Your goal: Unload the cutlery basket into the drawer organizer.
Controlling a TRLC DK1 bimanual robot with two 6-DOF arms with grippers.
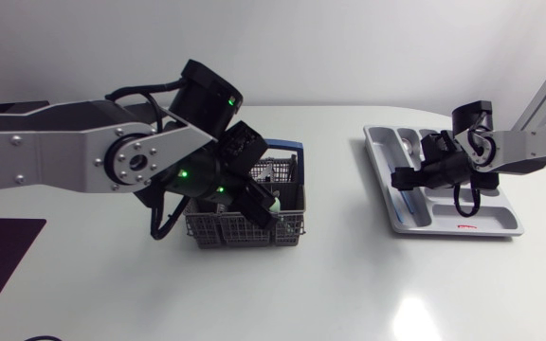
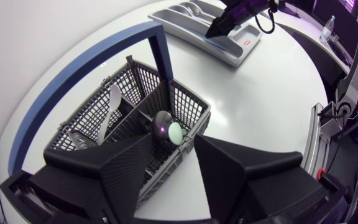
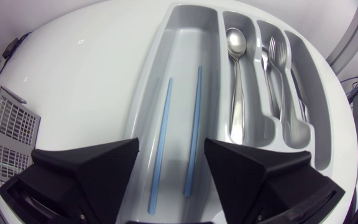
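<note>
A plain white surface [image 1: 349, 284] carries everything. At the centre of the head view stands the grey mesh cutlery basket [image 1: 292, 225] with its blue handle [image 2: 160, 56]. The grey drawer organizer [image 1: 500, 225] lies well apart from it at the right of the frame.

The left arm comes in from the left edge and bends down over the basket. Its left pincer [image 1: 259, 210] hangs over the basket's near compartments. In the left wrist view the two wedge fingers [image 2: 129, 174] stand wide apart and grip nothing. Ahead of the gap between them, a dark rounded piece with a pale green tip [image 2: 169, 131] stands up from the basket. A white spoon [image 2: 113, 102] leans in a compartment further along, beside a divider.

The right arm enters from the right edge. Its right pincer [image 1: 406, 177] is poised above the organizer's left side. In the right wrist view its fingers [image 3: 98, 165] are spread wide and empty above the organizer's long compartment [image 3: 182, 56], where two thin blue strips [image 3: 194, 118] lie lengthwise. In the next compartment lies a metal spoon [image 3: 235, 74], and beside that are forks [image 3: 272, 62]. The slot after the forks holds more metal cutlery [image 3: 300, 102] that I cannot make out clearly.
</note>
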